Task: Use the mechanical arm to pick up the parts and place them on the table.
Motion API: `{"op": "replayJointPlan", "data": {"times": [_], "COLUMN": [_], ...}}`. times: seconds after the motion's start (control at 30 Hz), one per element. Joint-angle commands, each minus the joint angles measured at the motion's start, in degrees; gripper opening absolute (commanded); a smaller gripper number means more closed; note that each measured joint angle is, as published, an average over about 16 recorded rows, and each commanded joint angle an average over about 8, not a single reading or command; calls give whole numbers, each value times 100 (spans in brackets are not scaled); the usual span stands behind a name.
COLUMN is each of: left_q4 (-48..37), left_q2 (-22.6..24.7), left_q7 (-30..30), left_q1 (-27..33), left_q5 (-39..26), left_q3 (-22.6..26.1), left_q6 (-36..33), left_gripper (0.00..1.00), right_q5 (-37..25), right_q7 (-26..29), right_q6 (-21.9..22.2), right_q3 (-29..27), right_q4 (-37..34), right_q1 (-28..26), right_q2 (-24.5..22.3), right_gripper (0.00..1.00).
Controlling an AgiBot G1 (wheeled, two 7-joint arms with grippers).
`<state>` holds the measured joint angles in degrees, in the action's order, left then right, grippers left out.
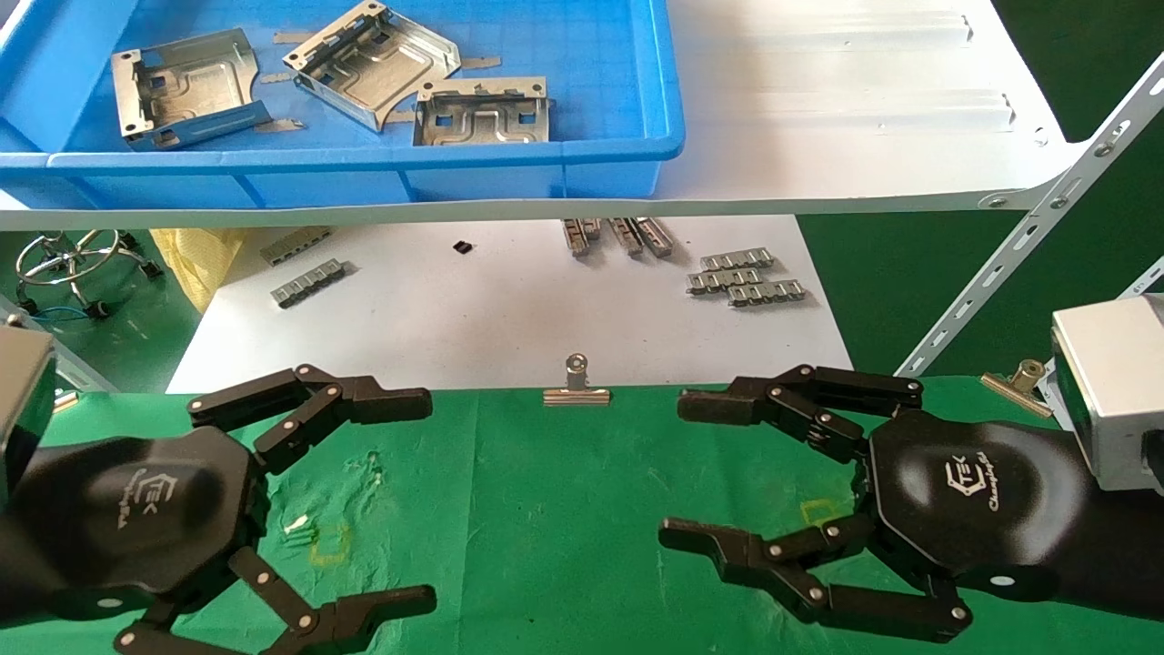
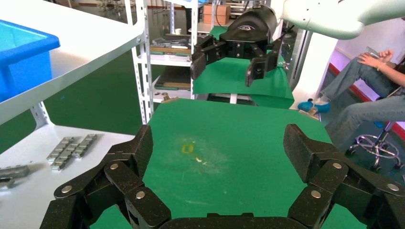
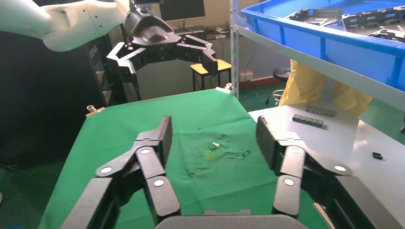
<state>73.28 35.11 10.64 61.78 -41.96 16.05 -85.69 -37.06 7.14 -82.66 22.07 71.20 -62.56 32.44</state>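
Note:
Three silver brackets lie in a blue tray on the upper white shelf: one at the left (image 1: pixel 186 86), one in the middle (image 1: pixel 368 59), one at the right (image 1: pixel 482 114). The green cloth table (image 1: pixel 564 509) lies below and in front. My left gripper (image 1: pixel 427 500) hovers open and empty over the table's left side, near a yellow mark (image 1: pixel 329 544). My right gripper (image 1: pixel 673 468) hovers open and empty over the right side. Each wrist view shows its own open fingers over bare cloth: the left (image 2: pixel 219 148) and the right (image 3: pixel 213 138).
The blue tray (image 1: pixel 627 146) has raised walls. Small ribbed strips (image 1: pixel 746 277) lie on the lower white board (image 1: pixel 473 318). A binder clip (image 1: pixel 576 387) sits on the table's far edge, another (image 1: pixel 1018 382) at the right. A slanted shelf strut (image 1: pixel 1028 246) runs at the right.

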Motion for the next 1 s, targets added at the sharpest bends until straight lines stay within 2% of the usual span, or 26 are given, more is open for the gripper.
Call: {"op": "replayJointPlan", "data": {"times": [0.03, 0.47, 0.6, 0.7, 0.8, 1.0], "left_q4": [0, 8, 24, -69, -351, -1766], "left_q2": [0, -2, 24, 136, 351, 1099], "left_q7": [0, -3, -55, -46, -3, -35], "left_q1": [0, 4, 264, 802, 1588, 3277], "left_q5": [0, -1, -88, -299, -675, -1721], "left_q3": [0, -3, -19, 16, 136, 587], "left_q6": [0, 0, -1, 24, 58, 180], "left_gripper": [100, 100, 100, 100, 100, 100], "right_q5": [0, 0, 0, 0, 0, 0], "right_q7": [0, 0, 0, 0, 0, 0], "right_q6": [0, 0, 0, 0, 0, 0], "right_q3": [0, 0, 0, 0, 0, 0], "right_q4": [0, 0, 0, 0, 0, 0], "right_q1": [0, 0, 0, 0, 0, 0], "right_q2": [0, 0, 0, 0, 0, 0], "right_gripper": [0, 0, 0, 0, 0, 0]}}
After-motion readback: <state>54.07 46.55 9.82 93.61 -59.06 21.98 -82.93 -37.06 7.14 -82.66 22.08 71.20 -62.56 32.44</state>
